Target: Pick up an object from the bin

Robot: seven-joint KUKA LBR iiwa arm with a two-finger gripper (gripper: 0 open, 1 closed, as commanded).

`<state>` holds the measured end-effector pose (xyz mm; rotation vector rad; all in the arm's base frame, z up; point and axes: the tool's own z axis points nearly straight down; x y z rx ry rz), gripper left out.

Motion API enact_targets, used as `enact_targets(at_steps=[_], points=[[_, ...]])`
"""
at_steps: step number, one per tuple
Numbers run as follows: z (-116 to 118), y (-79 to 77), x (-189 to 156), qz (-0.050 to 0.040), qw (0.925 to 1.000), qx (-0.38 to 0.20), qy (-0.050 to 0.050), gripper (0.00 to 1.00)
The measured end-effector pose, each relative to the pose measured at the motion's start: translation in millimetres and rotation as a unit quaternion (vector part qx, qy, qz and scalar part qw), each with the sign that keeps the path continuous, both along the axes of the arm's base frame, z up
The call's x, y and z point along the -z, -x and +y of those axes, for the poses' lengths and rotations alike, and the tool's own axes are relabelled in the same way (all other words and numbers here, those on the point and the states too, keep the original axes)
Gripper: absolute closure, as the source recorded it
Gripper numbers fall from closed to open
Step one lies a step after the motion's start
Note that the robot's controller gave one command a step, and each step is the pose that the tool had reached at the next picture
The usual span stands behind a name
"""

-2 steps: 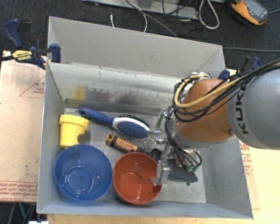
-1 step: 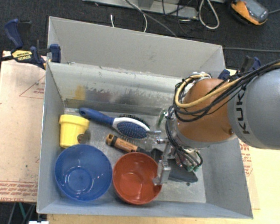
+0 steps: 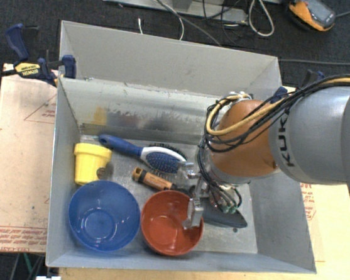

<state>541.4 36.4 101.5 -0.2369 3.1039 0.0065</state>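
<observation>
The gripper (image 3: 194, 221) reaches down just inside the right-hand rim of a red bowl (image 3: 163, 227), which sits upright near the front wall of the bin (image 3: 165, 62). Its tip is low against the bowl's inner wall. That suits a thin rim, which gives more purchase than the broad round body. Whether the gripper is released or clenched on the rim I cannot tell, because the metal parts overlap from this angle. So I would not call the bowl held.

Just right of the red bowl, a dark flat wedge-shaped thing (image 3: 230, 220) lies on the bin floor, partly covered by the wrist, and its kind is unclear. Just behind the bowl lies a short brown and orange stick (image 3: 152, 178), perhaps a marker. Beyond that lies a blue hairbrush (image 3: 154, 156) with a white-edged head, its handle pointing away to the left.

Left of the red bowl, nearly touching it, stands 1 blue bowl (image 3: 103, 217), also open side up. Behind that is a yellow cup (image 3: 90, 164), with a small dark thing at its foot that is too small to name.

The arm's orange cover (image 3: 247, 145) and cables hide the bin floor behind and to the right of the red bowl.
</observation>
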Motion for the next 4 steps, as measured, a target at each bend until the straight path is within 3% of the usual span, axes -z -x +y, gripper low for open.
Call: enact_targets(at_steps=[2, 3, 4], points=[[-2, 4.5, 6, -0.0037, 1.0, 0.005, 0.0, 0.0], [-9, 17.9, 20, -0.0277, 0.9992, -0.029, -0.004, 1.0], [-9, 17.9, 20, -0.0277, 0.9992, -0.029, -0.004, 1.0]])
